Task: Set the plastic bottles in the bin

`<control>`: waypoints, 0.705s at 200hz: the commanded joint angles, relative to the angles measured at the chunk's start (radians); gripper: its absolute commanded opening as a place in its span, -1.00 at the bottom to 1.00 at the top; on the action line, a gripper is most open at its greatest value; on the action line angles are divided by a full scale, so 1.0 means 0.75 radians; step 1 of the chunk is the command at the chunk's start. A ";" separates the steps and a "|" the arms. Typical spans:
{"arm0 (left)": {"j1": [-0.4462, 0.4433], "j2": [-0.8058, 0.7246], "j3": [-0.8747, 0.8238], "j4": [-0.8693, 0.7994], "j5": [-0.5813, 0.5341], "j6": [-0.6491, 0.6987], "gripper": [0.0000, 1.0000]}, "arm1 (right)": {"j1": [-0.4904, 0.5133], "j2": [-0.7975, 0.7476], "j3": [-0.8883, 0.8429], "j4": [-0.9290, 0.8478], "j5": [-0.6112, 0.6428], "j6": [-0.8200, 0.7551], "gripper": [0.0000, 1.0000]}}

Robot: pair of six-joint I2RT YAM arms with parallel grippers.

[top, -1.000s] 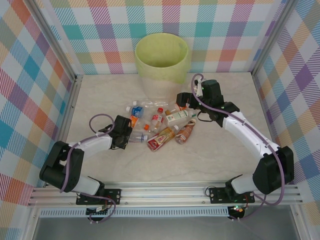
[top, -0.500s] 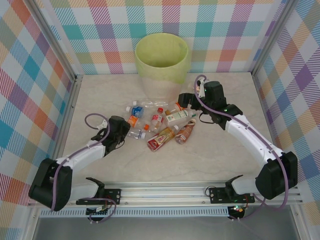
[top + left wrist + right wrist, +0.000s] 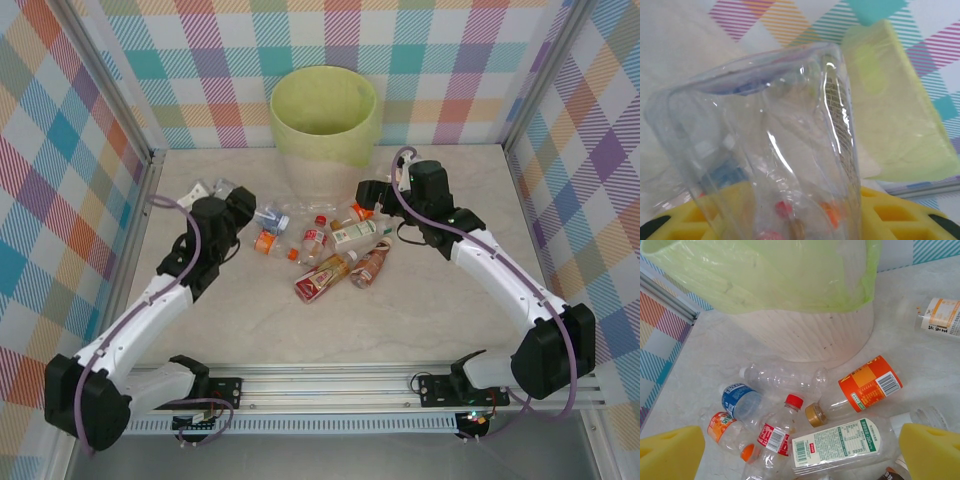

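My left gripper (image 3: pixel 220 197) is shut on a clear plastic bottle (image 3: pixel 208 187), held above the table to the left of the bin (image 3: pixel 323 115). In the left wrist view this clear bottle (image 3: pixel 775 150) stands between the yellow pads (image 3: pixel 900 215) of the gripper (image 3: pixel 790 222), with the bin's green liner (image 3: pixel 890 100) to the right. My right gripper (image 3: pixel 368 196) hangs open over the pile of bottles (image 3: pixel 325 250). Between its pads (image 3: pixel 670 452) lie an orange-labelled bottle (image 3: pixel 865 387), a green-and-white one (image 3: pixel 850 442), a red-capped one (image 3: pixel 775 432) and a blue-labelled one (image 3: pixel 740 402).
The cream tub (image 3: pixel 805 330) stands at the back centre, just behind the pile. One more orange-labelled bottle (image 3: pixel 940 315) lies apart to the right of the bin. Checked walls and an aluminium frame (image 3: pixel 145 200) close in the table on three sides.
My left arm has swung from the pile's left side up and back towards the far left, carrying a clear bottle off the table. The right arm has barely moved.
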 commanded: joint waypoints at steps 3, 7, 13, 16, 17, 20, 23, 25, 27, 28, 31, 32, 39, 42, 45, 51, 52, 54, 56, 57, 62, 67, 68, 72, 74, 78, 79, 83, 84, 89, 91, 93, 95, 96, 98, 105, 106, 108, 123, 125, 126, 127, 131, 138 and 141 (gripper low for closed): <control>0.025 0.174 0.287 0.179 0.205 0.184 -0.07 | -0.004 -0.051 0.012 0.052 -0.025 0.035 0.99; 0.025 0.215 0.348 0.169 0.223 0.210 -0.08 | -0.004 -0.054 0.009 0.049 -0.023 0.035 0.99; 0.025 0.275 0.430 0.155 0.245 0.237 -0.08 | -0.002 -0.061 0.007 0.046 -0.023 0.036 0.99; 0.025 0.302 0.466 0.146 0.249 0.253 -0.08 | -0.004 -0.063 0.004 0.046 -0.022 0.036 0.99; 0.025 0.312 0.477 0.144 0.248 0.258 -0.08 | -0.003 -0.065 0.003 0.044 -0.022 0.035 0.99; 0.025 0.338 0.508 0.141 0.249 0.270 -0.08 | -0.004 -0.069 -0.001 0.043 -0.022 0.037 0.99; 0.025 0.361 0.538 0.141 0.248 0.282 -0.08 | -0.004 -0.073 -0.003 0.041 -0.016 0.037 0.99; 0.025 0.377 0.551 0.141 0.242 0.289 -0.08 | -0.004 -0.075 -0.005 0.041 -0.015 0.037 0.99; 0.025 0.390 0.571 0.141 0.237 0.297 -0.08 | -0.003 -0.079 -0.007 0.041 -0.014 0.037 0.99; 0.025 0.397 0.580 0.142 0.234 0.299 -0.08 | -0.003 -0.081 -0.009 0.040 -0.014 0.037 0.99; 0.025 0.419 0.601 0.147 0.227 0.306 -0.08 | -0.003 -0.085 -0.011 0.038 -0.012 0.034 0.99; 0.025 0.424 0.608 0.149 0.224 0.308 -0.08 | -0.004 -0.086 -0.013 0.037 -0.011 0.033 0.99; 0.025 0.464 0.650 0.164 0.203 0.319 -0.08 | -0.004 -0.097 -0.021 0.035 -0.007 0.030 1.00; 0.025 0.478 0.666 0.172 0.196 0.326 -0.09 | -0.003 -0.104 -0.024 0.033 -0.003 0.025 0.99; 0.025 0.493 0.681 0.183 0.192 0.333 -0.09 | -0.004 -0.107 -0.026 0.032 0.000 0.023 0.99; 0.025 0.519 0.712 0.201 0.186 0.346 -0.09 | -0.004 -0.118 -0.031 0.026 0.007 0.018 0.99; 0.025 0.522 0.715 0.203 0.187 0.349 -0.09 | -0.004 -0.120 -0.032 0.025 0.007 0.017 0.99; 0.025 0.530 0.725 0.208 0.185 0.356 -0.09 | -0.004 -0.122 -0.032 0.022 0.011 0.015 0.99; 0.025 0.536 0.737 0.212 0.182 0.360 -0.09 | -0.004 -0.126 -0.034 0.021 0.013 0.012 0.99; 0.025 0.540 0.742 0.214 0.181 0.362 -0.09 | -0.004 -0.128 -0.034 0.019 0.015 0.011 1.00; 0.025 0.558 0.770 0.227 0.177 0.376 -0.08 | -0.004 -0.133 -0.037 0.015 0.021 0.008 0.99; 0.025 0.574 0.796 0.241 0.174 0.383 -0.07 | -0.004 -0.139 -0.038 0.013 0.023 0.004 0.99; 0.026 0.578 0.801 0.242 0.173 0.383 -0.07 | -0.004 -0.140 -0.040 0.013 0.025 0.002 0.99; 0.029 0.592 0.824 0.247 0.169 0.383 -0.07 | -0.004 -0.144 -0.041 0.011 0.027 0.001 1.00; 0.030 0.597 0.835 0.247 0.166 0.382 -0.07 | -0.004 -0.148 -0.042 0.010 0.027 0.000 0.99; 0.032 0.613 0.862 0.247 0.165 0.379 -0.07 | -0.004 -0.150 -0.044 0.010 0.029 0.000 0.99; 0.033 0.618 0.869 0.246 0.165 0.378 -0.07 | -0.004 -0.150 -0.044 0.010 0.028 0.000 0.99; 0.035 0.634 0.898 0.245 0.163 0.377 -0.07 | -0.004 -0.152 -0.045 0.010 0.031 0.000 0.99; 0.035 0.638 0.902 0.245 0.164 0.378 -0.07 | -0.004 -0.152 -0.045 0.010 0.030 -0.001 0.99; 0.035 0.659 0.934 0.246 0.161 0.388 -0.06 | -0.004 -0.154 -0.045 0.010 0.032 0.000 0.99; 0.035 0.667 0.946 0.247 0.160 0.391 -0.06 | -0.004 -0.154 -0.045 0.011 0.030 0.001 0.99; 0.035 0.675 0.957 0.249 0.158 0.395 -0.06 | -0.004 -0.154 -0.045 0.013 0.030 0.003 0.99; 0.035 0.683 0.967 0.249 0.155 0.397 -0.06 | -0.004 -0.154 -0.044 0.014 0.030 0.005 0.99; 0.035 0.688 0.973 0.249 0.153 0.398 -0.06 | -0.004 -0.155 -0.045 0.013 0.030 0.007 0.99; 0.035 0.697 0.983 0.251 0.148 0.399 -0.06 | -0.004 -0.156 -0.045 0.013 0.029 0.009 1.00; 0.035 0.727 1.013 0.254 0.123 0.402 -0.06 | -0.004 -0.156 -0.047 0.020 0.028 0.016 0.99; 0.034 0.732 1.018 0.256 0.119 0.402 -0.06 | -0.004 -0.156 -0.048 0.021 0.028 0.017 0.99; 0.035 0.741 1.025 0.258 0.110 0.403 -0.06 | -0.004 -0.156 -0.049 0.023 0.027 0.019 1.00; 0.035 0.812 1.077 0.279 0.045 0.394 -0.06 | -0.003 -0.156 -0.055 0.038 0.018 0.032 0.99; 0.036 0.821 1.081 0.284 0.039 0.393 -0.06 | -0.004 -0.155 -0.055 0.040 0.016 0.033 0.99; 0.036 0.827 1.084 0.287 0.036 0.393 -0.06 | -0.004 -0.155 -0.055 0.040 0.015 0.035 0.99; 0.036 0.832 1.086 0.289 0.033 0.393 -0.06 | -0.004 -0.155 -0.055 0.041 0.014 0.035 0.99; 0.035 0.845 1.096 0.301 0.025 0.394 -0.06 | -0.004 -0.153 -0.054 0.041 0.015 0.038 0.99; 0.035 0.879 1.113 0.317 0.008 0.397 -0.04 | -0.004 -0.153 -0.055 0.043 0.012 0.042 0.99; 0.035 0.890 1.119 0.322 -0.002 0.397 -0.04 | -0.004 -0.152 -0.055 0.043 0.012 0.044 0.99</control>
